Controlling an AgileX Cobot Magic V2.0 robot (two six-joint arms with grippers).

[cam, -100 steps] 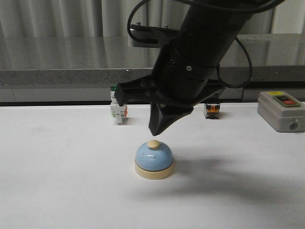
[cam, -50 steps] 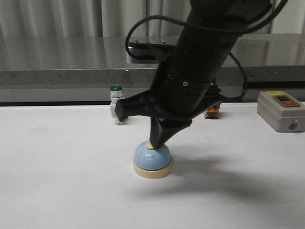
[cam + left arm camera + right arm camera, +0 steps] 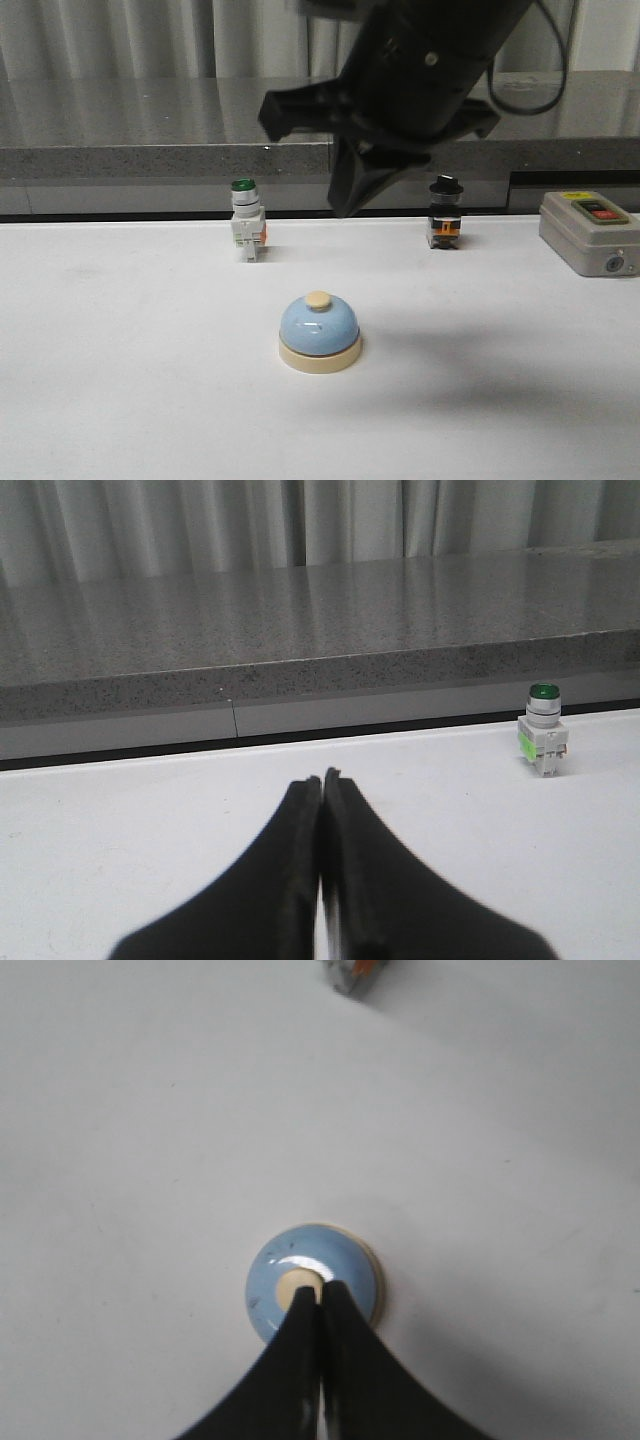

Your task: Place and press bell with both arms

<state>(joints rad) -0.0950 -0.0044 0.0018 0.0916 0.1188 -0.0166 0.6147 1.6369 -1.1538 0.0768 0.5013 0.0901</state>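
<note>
The light-blue bell (image 3: 320, 330) with its cream base and cream button stands upright on the white table (image 3: 120, 380), near the middle. My right gripper (image 3: 344, 209) is shut and empty and hangs well above the bell, clear of it. In the right wrist view the shut fingertips (image 3: 321, 1285) point down over the bell (image 3: 310, 1250), just beside its cream button (image 3: 295, 1288). My left gripper (image 3: 322, 777) is shut and empty, high over bare table. The left arm does not show in the front view.
A white green-capped switch (image 3: 247, 232) stands behind the bell to the left and also shows in the left wrist view (image 3: 543, 732). A black-capped switch (image 3: 444, 225) and a grey box with a red button (image 3: 590, 232) stand at the back right. A grey ledge (image 3: 150, 160) runs along the back.
My right gripper came down onto the bell's button half a second ago and has since risen well above it. The bell has stayed in place.
</note>
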